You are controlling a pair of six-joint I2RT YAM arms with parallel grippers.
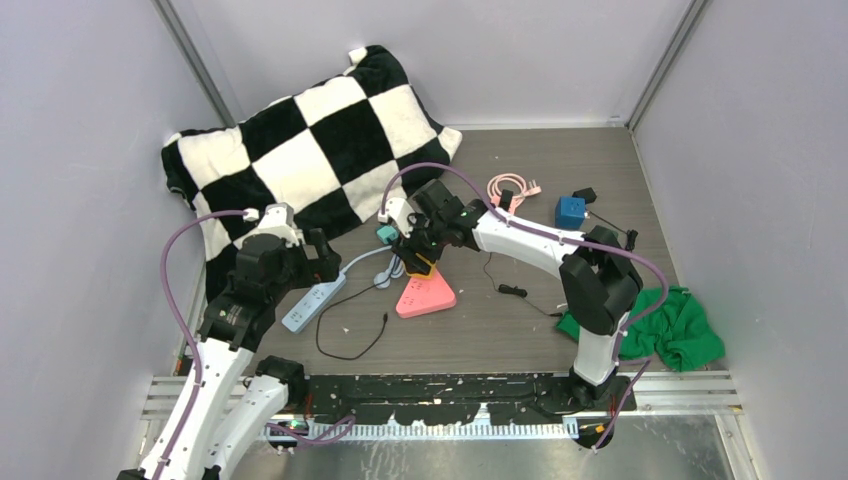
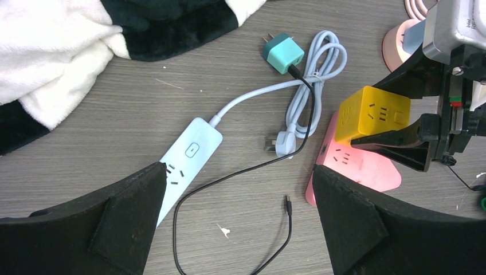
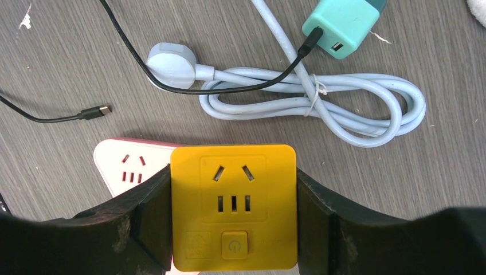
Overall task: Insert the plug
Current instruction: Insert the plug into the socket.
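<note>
Gripping the yellow cube adapter [image 3: 234, 189] by its two side faces, the right gripper [image 3: 234, 220] has its jaws part-way open and closed flat against the block. The adapter's socket face and power button point up at the wrist camera. In the top view the adapter sits at the frame's centre, over the upper end of the pink power strip [image 1: 425, 297]. Whether its underside touches the strip cannot be told.

The left gripper [image 2: 239, 169] stands fully open and holds nothing. It hangs over the near end of the light blue power strip [image 2: 189, 154] at the lower left of its wrist view.

The blue strip's cable is coiled [image 2: 321, 63] at the upper centre of that view, and its white plug [image 2: 285, 141] lies loose just left of the pink strip. A teal charger [image 2: 282, 52] rests beside the coil, and its black cable [image 2: 229, 177] trails down across the wooden surface [image 2: 114, 114].

A checkered pillow [image 1: 300, 150] occupies the upper left of the top view. A green cloth [image 1: 680, 325] lies at the lower right.
</note>
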